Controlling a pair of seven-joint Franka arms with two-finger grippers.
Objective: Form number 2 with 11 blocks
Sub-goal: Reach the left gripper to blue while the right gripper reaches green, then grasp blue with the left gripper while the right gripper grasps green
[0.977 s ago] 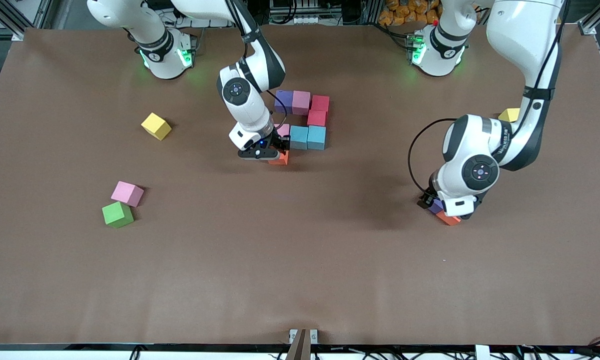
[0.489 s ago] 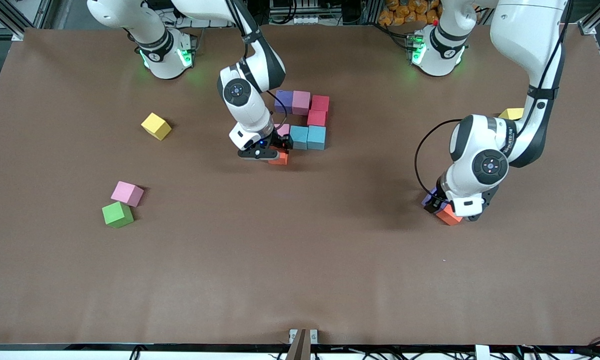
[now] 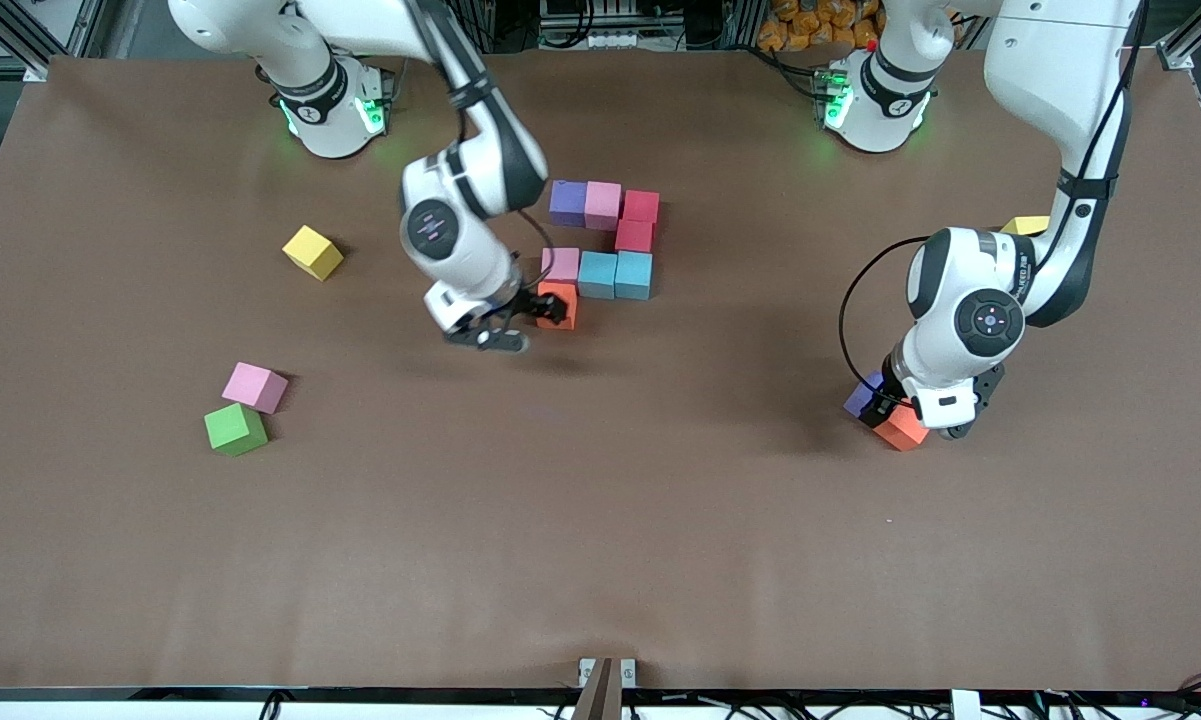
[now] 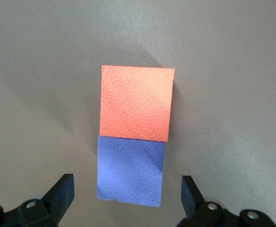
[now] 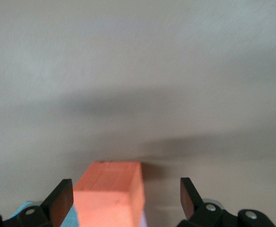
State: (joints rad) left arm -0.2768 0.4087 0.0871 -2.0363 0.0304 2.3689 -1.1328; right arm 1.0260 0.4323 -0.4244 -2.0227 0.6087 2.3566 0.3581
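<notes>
My right gripper (image 3: 522, 322) has just let go of the orange block (image 3: 558, 303) — its fingers now stand wide and empty, lifting clear beside it. That starts the fourth row of the number 2 (image 3: 605, 240), which sits mid-table toward the robots' bases: purple, pink, red on top, red below, then pink and two light blues, eight cubes in all. My left gripper (image 3: 900, 415), fingers spread and holding nothing, hovers over a loose purple block (image 4: 130, 171) touching a second orange block (image 4: 136, 103). The green block (image 3: 235, 429) and pink block (image 3: 255, 387) wait toward the right arm's end.
</notes>
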